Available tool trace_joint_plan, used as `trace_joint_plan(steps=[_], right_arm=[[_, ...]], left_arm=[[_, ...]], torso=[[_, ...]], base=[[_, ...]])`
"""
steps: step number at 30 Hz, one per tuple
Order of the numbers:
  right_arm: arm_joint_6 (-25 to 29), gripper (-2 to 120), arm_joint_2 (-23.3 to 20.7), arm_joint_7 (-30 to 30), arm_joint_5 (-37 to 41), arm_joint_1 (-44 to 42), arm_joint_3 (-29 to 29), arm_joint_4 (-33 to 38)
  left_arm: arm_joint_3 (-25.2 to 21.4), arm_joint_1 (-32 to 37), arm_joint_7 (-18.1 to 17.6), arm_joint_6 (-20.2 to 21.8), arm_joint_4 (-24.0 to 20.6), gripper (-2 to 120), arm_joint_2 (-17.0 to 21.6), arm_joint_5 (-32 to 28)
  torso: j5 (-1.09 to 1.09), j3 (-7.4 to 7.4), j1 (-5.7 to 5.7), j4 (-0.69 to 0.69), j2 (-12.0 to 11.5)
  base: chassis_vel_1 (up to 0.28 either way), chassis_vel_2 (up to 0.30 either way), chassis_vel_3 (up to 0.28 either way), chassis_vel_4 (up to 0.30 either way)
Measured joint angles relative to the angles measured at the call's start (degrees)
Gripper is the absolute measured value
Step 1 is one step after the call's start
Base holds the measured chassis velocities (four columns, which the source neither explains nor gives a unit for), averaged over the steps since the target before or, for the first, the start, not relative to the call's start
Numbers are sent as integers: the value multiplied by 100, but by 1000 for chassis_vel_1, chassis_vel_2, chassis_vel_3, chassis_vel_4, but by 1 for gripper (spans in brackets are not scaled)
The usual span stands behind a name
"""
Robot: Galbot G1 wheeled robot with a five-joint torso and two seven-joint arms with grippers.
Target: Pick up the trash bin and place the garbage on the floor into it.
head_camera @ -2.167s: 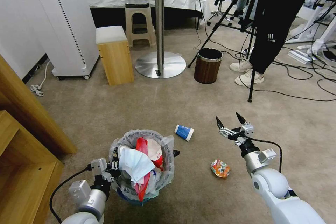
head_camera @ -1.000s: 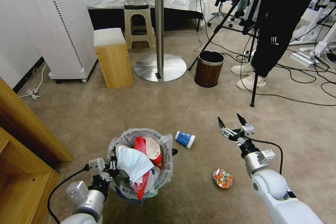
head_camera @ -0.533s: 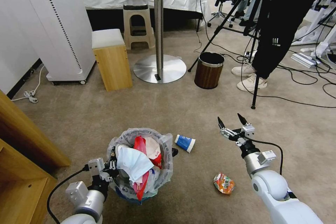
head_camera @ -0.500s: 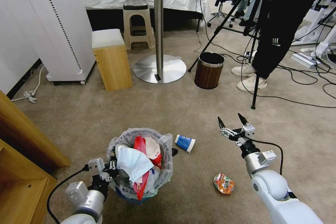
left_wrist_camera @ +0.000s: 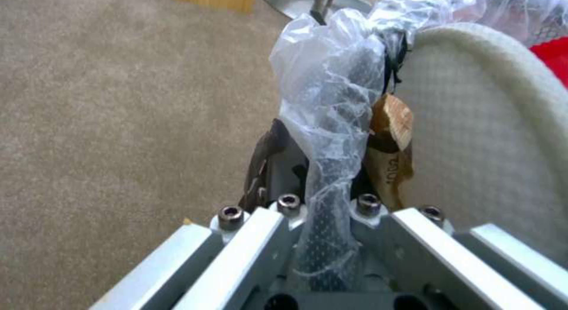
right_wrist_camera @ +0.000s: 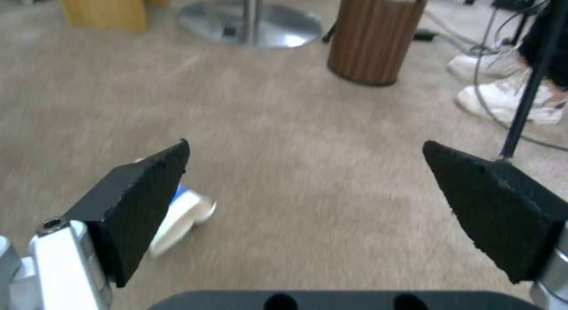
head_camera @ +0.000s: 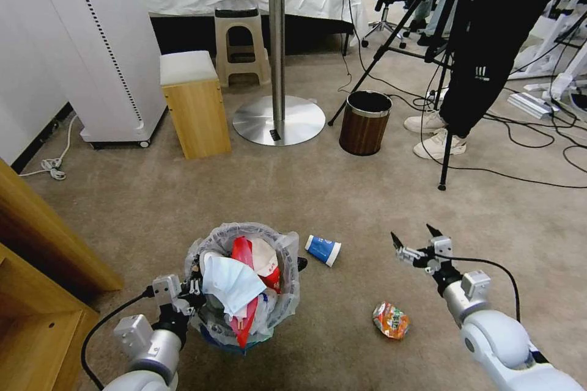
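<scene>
Currently: the trash bin [head_camera: 244, 284] stands on the carpet low in the head view, on the robot's left, already stuffed with a light-blue mask [head_camera: 229, 284], red wrappers [head_camera: 241, 256] and a white slipper [left_wrist_camera: 485, 123].
Left gripper [head_camera: 191, 293]: its fingers are closed on the bin's rim and the clear bag folded over it; in the left wrist view the crinkled plastic [left_wrist_camera: 328, 101] runs straight down between them, with a scrap of brown printed packaging just inside the rim.
Why held so: pinching rim and liner together probably keeps the bin steady and its mouth facing up, so the other arm can drop things in.
Left arm pose: low and short-reached, wrist level with the rim, approaching from the bin's near-left side.
Right gripper [head_camera: 417, 244]: fingers spread wide and empty, tips pointing forward and slightly down, above bare carpet.
Right arm pose: stretched ahead on the robot's right, well apart from the bin.
Garbage left on the floor: 2 pieces, a blue-white paper cup [head_camera: 322, 249] lying on its side just beside the bin, and a crumpled orange snack wrapper nearer the robot, between bin and right arm.
Likely target: the orange wrapper, judging by the right gripper's move down toward it; in the right wrist view the cup [right_wrist_camera: 177, 214] lies partly behind 1 finger.
Not the task's bin: the brown wood-grain bin [head_camera: 364, 122] stands farther off by the round table's base.
</scene>
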Motion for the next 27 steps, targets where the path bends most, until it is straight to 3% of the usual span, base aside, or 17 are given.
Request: trace_joint_plan(steps=[11, 14, 16, 21, 27], right_arm=[[-1079, 93, -141, 85, -170, -208, 15, 409], [-1278, 91, -172, -101, -311, -257, 16, 483], [-1487, 96, -212, -485, -436, -325, 60, 584], [-1553, 100, -239, -932, -675, -415, 108, 626], [-1012, 100, -291, -1296, -1158, -781, 169, 447]], left_arm=[[-10, -22, -1, -45, 85, 1, 2, -13], [-11, -31, -1, -58, 107, 1, 5, -17], [-11, -37, 0, -70, 127, 1, 8, -20], [-9, -37, 1, -93, 162, 1, 11, -21], [-6, -76, 6, -120, 240, 1, 30, -18]], torso=[[0, 0, 0, 0, 0], [0, 0, 0, 0, 0], [0, 0, 0, 0, 0], [0, 0, 0, 1, 0], [0, 0, 0, 0, 0]], base=[[0, 0, 0, 0], [0, 0, 0, 0], [0, 0, 0, 0], [0, 0, 0, 0], [0, 0, 0, 0]])
